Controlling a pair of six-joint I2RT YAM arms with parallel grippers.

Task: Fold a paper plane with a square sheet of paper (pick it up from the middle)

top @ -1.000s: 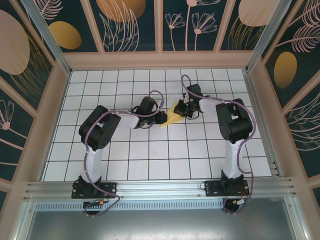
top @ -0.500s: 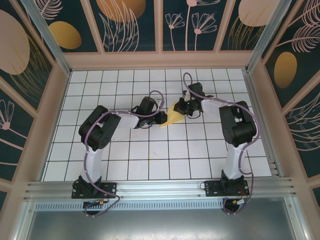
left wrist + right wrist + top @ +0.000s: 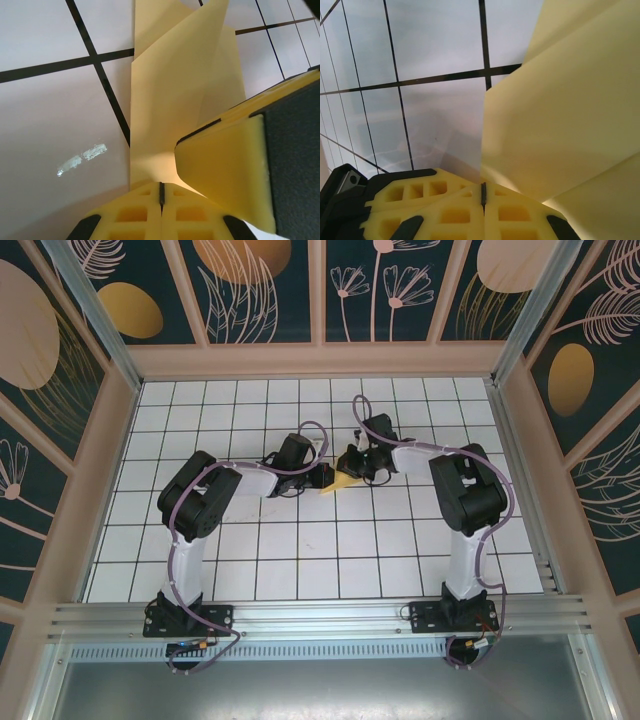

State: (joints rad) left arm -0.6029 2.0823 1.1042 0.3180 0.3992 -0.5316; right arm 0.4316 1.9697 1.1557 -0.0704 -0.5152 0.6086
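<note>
A white gridded table [image 3: 250,540] inside a walled enclosure is seen from above, with two robot arms bolted at its near edge. Both arms are reached inward so that their tips meet around the middle of the table, a little nearer the far edge than the near one. Between the tips a small pale yellow wedge of paper [image 3: 338,483] is seen.

The left gripper [image 3: 161,189] is pressed together, and one edge of the paper is pinched in the seam between its yellow foam pads. In the same close view, a yellow pad of the other arm is seen just beside the paper on the right. The right gripper [image 3: 483,192] is likewise clamped, with another edge of the paper pinched between its pads.

In the wrist views the paper is shown as several overlapping flat layers with sharp diagonal edges, so some folds are judged to be made already. From above the shape is a narrow, pointed wedge; whether a centre crease is formed cannot be told. The task is judged to be partway through, with further folds and flattening left. Whether the paper touches the table cannot be told.
</note>
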